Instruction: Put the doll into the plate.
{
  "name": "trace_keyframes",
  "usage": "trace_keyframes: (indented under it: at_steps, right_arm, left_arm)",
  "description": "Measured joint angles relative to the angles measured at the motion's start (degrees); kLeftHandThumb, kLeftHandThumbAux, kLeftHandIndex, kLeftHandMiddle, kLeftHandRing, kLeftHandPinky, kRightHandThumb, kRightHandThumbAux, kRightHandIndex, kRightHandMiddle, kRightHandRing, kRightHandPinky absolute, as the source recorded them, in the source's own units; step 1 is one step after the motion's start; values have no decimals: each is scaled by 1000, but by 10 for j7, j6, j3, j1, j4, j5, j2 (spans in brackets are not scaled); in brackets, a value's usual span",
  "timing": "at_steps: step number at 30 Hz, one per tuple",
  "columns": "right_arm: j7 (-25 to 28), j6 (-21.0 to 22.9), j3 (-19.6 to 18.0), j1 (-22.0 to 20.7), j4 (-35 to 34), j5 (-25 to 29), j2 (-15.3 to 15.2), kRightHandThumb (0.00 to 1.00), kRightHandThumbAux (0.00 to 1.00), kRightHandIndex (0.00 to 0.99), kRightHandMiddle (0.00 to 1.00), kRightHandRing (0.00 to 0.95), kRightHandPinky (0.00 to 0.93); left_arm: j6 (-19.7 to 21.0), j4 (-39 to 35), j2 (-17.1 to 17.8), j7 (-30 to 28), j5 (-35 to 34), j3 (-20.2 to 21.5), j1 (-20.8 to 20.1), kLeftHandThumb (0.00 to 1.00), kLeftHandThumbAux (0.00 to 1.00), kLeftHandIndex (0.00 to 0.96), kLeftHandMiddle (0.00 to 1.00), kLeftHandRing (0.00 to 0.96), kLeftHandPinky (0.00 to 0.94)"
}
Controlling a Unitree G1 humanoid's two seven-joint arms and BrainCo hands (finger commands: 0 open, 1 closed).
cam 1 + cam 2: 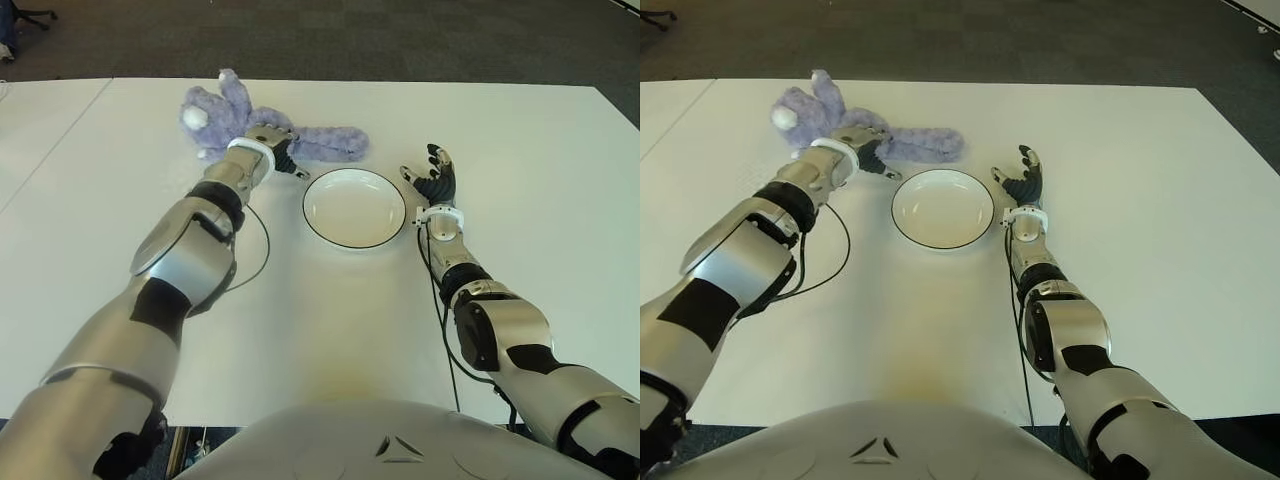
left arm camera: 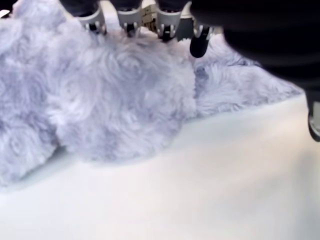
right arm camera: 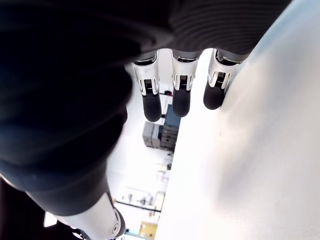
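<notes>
1. In the left eye view, the lavender plush doll [image 1: 262, 125] lay on the white counter [image 1: 520, 150] at its far side, just beyond and left of the white, dark-rimmed plate [image 1: 354, 207]. The left hand [image 1: 272, 148] sat on the doll's middle, fingers draped over the fur.
2. In the right eye view, the right hand [image 1: 1023, 183] stood just right of the plate, fingers loosely spread, holding nothing.
3. In the left wrist view, fingertips [image 2: 129, 26] pressed into the fluffy fur; whether they had closed around it was unclear.
4. In the right wrist view, three straight fingers [image 3: 181, 95] hung beside the bare counter.
</notes>
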Motion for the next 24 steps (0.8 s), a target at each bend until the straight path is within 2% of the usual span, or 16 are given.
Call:
trace_keyframes:
  at_steps: [2, 7, 14, 19, 24]
  right_arm:
    - [0, 0, 0, 0, -1, 0, 0, 330, 872, 168, 132, 109, 124]
    - [-2, -1, 0, -1, -3, 0, 0, 362, 865, 176, 135, 114, 133]
    - [-4, -2, 0, -1, -5, 0, 1, 367, 861, 171, 128, 102, 109]
    - [-4, -2, 0, -2, -6, 0, 3, 356, 864, 167, 127, 103, 121]
    - [-4, -3, 1, -5, -10, 0, 2, 354, 868, 166, 132, 110, 131]
  left_arm:
    - [-11, -3, 6, -23, 0, -4, -8, 0, 235, 0, 0, 0, 0]
    - [-50, -22, 27, -81, -4, -9, -22, 0, 265, 0, 0, 0, 0]
    - [-132, -71, 86, -174, -35, -1, -25, 0, 302, 0, 0, 0, 0]
    - [-181, -165, 157, -248, -73, 14, 4, 3, 315, 0, 0, 0, 0]
    - [-187, -297, 229, -308, -124, 38, 58, 19, 293, 0, 0, 0, 0]
